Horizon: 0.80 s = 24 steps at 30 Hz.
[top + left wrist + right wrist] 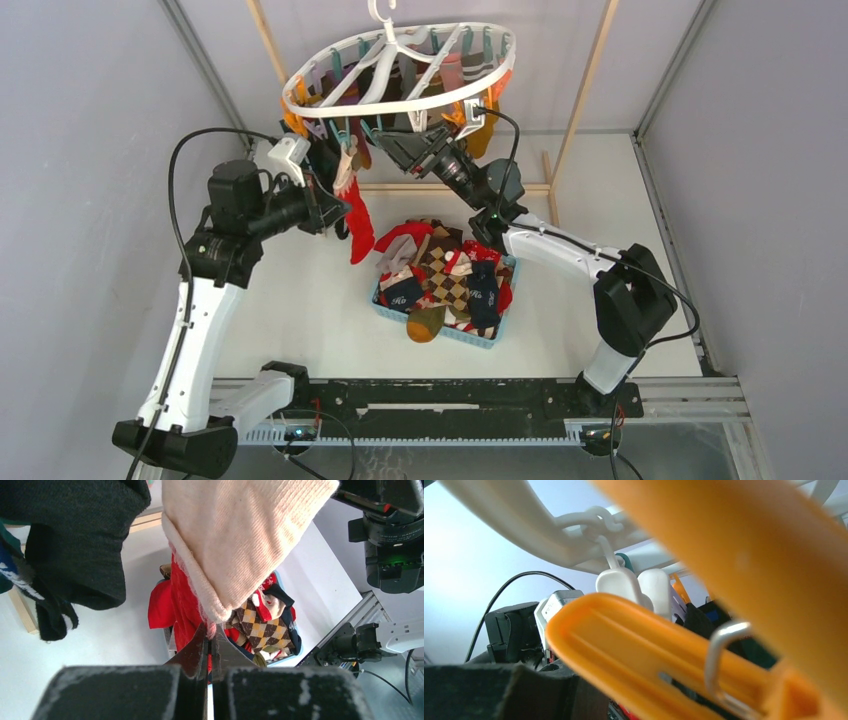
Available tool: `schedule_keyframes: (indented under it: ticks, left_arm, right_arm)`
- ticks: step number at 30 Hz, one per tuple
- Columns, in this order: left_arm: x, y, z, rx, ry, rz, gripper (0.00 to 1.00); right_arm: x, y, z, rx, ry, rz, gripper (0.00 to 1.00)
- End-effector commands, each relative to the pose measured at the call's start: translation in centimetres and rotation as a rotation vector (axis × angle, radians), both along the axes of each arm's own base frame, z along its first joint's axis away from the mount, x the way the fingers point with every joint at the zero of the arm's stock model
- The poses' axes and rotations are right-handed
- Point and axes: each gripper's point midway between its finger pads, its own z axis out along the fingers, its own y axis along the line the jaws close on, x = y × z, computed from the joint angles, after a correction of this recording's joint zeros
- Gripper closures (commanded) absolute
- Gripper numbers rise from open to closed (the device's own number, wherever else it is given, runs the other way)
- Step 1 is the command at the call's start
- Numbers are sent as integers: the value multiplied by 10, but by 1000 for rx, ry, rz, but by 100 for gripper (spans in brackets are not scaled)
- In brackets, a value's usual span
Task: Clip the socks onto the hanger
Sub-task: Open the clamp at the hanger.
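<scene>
White plastic hanger (400, 106) hangs at the far middle, with teal and orange clips along its ring, some gripping socks (481, 135). Under its left side the left gripper (208, 636) has its fingers pressed together on a red sock (358, 225), its pinkish-white cuff (240, 535) hanging from a clip. The right gripper (400, 143) is up at an orange clip (634, 650); it is not squeezing the clip yet. Nearer, a blue basket (440, 335) holds more. White lettering on a navy sock (483, 290) is too small to read.
</scene>
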Motion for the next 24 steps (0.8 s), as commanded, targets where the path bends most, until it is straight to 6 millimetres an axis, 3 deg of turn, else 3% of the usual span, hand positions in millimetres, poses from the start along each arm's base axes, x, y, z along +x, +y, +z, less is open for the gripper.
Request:
schedule_keyframes:
  ticks: [1, 10, 15, 18, 24]
  left_arm:
    - [-6, 1, 35, -6, -109, -9, 100]
    - [-6, 2, 36, -5, -109, -5, 100]
    - [-7, 2, 37, -7, -111, -7, 100]
    - [-8, 3, 37, -3, -115, -5, 100]
    - [-2, 14, 33, 43, -121, 56, 100]
  right_arm:
    - [-12, 0, 14, 44, -41, 26, 56]
    - [-12, 6, 13, 50, -37, 19, 65]
    - [-15, 15, 9, 36, -42, 20, 65]
    - [-15, 14, 11, 46, -45, 13, 71]
    - [-19, 4, 24, 24, -85, -74, 93]
